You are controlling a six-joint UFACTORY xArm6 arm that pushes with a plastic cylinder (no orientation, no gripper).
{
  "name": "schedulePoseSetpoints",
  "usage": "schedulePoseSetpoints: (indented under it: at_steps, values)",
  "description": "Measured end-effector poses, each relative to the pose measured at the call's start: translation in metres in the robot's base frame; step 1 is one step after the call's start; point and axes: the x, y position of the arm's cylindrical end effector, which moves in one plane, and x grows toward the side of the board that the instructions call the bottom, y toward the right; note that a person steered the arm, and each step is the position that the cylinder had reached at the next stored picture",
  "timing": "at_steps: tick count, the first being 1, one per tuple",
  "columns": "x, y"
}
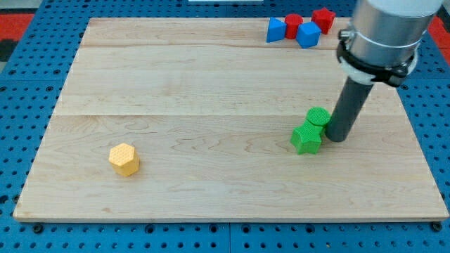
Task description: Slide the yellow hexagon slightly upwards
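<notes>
My tip rests on the wooden board, toward the view's right side. It is a plain rod end with no jaws, so there is nothing to open or close, and it holds nothing.

Just to the tip's left sit two green blocks: a green cylinder touching or nearly touching the rod, and a green star-like block right below and left of the cylinder.

The yellow hexagon lies far to the tip's left and a little lower in the view, well apart from everything else.

Up toward the view's top, above and slightly left of the tip, four blocks cluster: a blue block, a red cylinder, another blue block, and a red block.
</notes>
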Motion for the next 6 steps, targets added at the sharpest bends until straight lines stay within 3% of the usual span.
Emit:
schedulePoseSetpoints:
  at_steps: [2, 4, 5, 6]
  values:
    - [0.082, 0.006]
    - [0.103, -0.233]
    - [0.074, -0.316]
    - [0.036, -0.321]
